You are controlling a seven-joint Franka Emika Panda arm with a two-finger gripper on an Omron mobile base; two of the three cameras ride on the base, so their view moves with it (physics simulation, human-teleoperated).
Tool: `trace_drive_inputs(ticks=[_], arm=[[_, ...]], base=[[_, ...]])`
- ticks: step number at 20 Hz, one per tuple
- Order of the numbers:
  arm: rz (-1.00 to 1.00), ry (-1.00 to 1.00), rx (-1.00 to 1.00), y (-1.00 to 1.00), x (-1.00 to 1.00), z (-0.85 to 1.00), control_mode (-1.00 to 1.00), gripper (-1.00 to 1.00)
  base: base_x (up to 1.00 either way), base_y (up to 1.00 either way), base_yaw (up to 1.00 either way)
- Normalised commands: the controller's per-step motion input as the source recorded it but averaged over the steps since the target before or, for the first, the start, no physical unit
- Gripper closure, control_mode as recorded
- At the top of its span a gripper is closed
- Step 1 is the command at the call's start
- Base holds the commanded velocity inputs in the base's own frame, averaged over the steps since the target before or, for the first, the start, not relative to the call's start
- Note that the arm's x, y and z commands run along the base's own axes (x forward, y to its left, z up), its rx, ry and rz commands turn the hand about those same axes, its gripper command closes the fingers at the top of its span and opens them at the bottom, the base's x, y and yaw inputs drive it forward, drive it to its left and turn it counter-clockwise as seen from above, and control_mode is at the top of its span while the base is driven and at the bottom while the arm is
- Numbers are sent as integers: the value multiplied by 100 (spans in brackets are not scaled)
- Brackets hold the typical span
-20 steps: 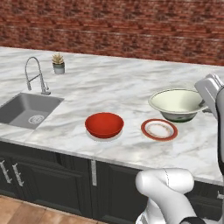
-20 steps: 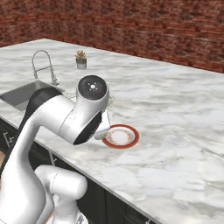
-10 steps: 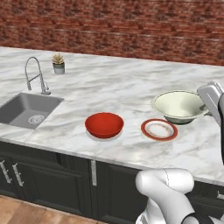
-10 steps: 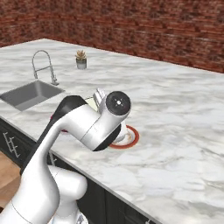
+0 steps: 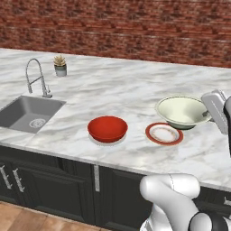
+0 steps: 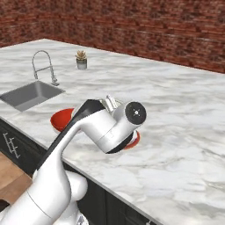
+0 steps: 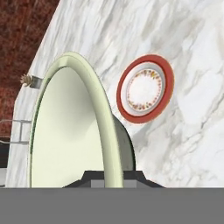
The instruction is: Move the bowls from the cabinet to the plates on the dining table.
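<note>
Cream bowl (image 5: 182,111), right of frame, is clamped at its rim by the fingers (image 7: 111,175), just beside the red-orange plate (image 5: 164,133).

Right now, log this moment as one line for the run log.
claw: shut on cream bowl rim | cream bowl: held above table, beside red-rimmed plate | red bowl: set on pale plate | red-rimmed plate: bare

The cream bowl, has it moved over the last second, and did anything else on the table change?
The cream bowl, gripped at its rim by the shut gripper, has come lower and closer to the red-rimmed plate, but is not over it yet. The red bowl stayed on its plate, and the sink, faucet and small plant are unchanged.
</note>
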Motion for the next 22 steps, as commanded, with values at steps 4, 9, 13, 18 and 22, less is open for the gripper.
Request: trace_drive_inputs(ticks=[4,9,13,18,22], arm=[[9,0,6,-11,30,-17,-100,100],[9,2,1,-10,27,-29,-100,100],[9,3,-2,-7,30,-37,-100,100],[7,0,0,-12,34,-27,-100,100],[6,0,0,-18,35,-20,-100,100]], base=[[0,0,0],[0,0,0],[0,0,0],[0,0,0],[0,0,0]])
